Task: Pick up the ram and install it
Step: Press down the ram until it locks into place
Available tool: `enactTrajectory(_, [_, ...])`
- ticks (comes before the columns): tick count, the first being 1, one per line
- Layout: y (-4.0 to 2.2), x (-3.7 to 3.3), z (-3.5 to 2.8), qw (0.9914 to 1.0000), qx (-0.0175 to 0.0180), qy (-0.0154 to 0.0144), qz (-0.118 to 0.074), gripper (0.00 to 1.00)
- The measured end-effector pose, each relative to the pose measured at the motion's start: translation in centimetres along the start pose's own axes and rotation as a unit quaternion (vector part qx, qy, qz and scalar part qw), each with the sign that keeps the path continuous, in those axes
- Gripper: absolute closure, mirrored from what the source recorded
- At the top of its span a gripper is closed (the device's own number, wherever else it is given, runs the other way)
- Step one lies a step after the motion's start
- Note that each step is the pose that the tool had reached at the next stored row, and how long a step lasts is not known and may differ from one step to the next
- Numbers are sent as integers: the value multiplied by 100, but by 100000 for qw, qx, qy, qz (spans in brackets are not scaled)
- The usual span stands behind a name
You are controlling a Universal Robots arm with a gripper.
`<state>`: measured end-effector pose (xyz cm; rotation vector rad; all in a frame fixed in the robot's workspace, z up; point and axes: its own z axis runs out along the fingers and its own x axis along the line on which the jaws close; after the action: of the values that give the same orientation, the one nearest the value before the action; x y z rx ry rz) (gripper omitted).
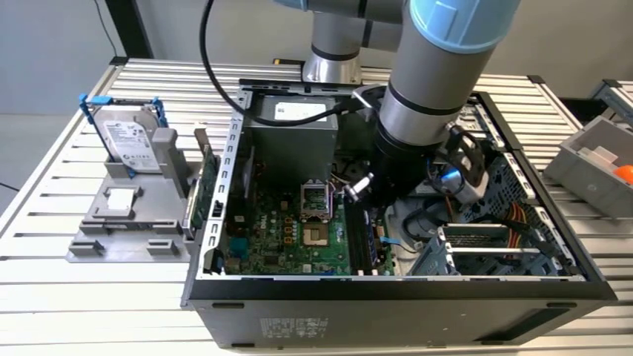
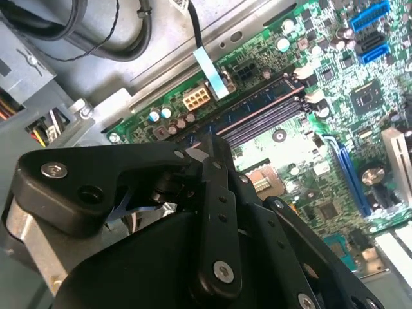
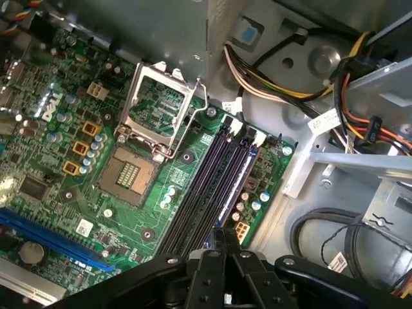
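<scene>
The grey-and-pale-blue robot arm (image 1: 435,111) reaches down from the top centre of the exterior view into an open black computer case (image 1: 396,293) lying on a slatted aluminium table (image 1: 50,289). Its black gripper (image 1: 359,194) hangs low inside the case, right of centre, just above the green motherboard (image 1: 277,237) and beside the square metal processor socket (image 1: 314,200).

In both wrist views the gripper (image 3: 222,239) (image 2: 207,147) sits directly over one end of the row of long black memory slots (image 3: 206,187) (image 2: 257,119). It is closed, but whether it is clamped on anything cannot be told.

The ram (image 3: 233,183), a long thin dark blue-green stick, appears to stand edge-up in one of those slots, showing as a bluish strip in the first wrist view, though the angle leaves this uncertain.

At the exterior view's left, outside the case, a silver box-shaped hard drive (image 1: 129,137) stands upright in a grey plastic holder (image 1: 124,230), and a green expansion card (image 1: 203,194) stands just beside the case wall. A grey plastic bin (image 1: 594,159) sits at the exterior view's right edge.
</scene>
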<state>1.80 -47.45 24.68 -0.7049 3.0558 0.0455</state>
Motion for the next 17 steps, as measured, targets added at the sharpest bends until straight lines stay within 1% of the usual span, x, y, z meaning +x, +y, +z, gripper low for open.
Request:
enactTrajectory(5, [-2,-5,0,99972,-131,13,-2357,100])
enactTrajectory(9, [-4,-9,0,99912,-247,16,-4199,100])
enactTrajectory(13, [-7,-15,0,99811,-392,7,-6132,100])
enactTrajectory(17, [-9,-19,0,99652,-527,12,-8316,100])
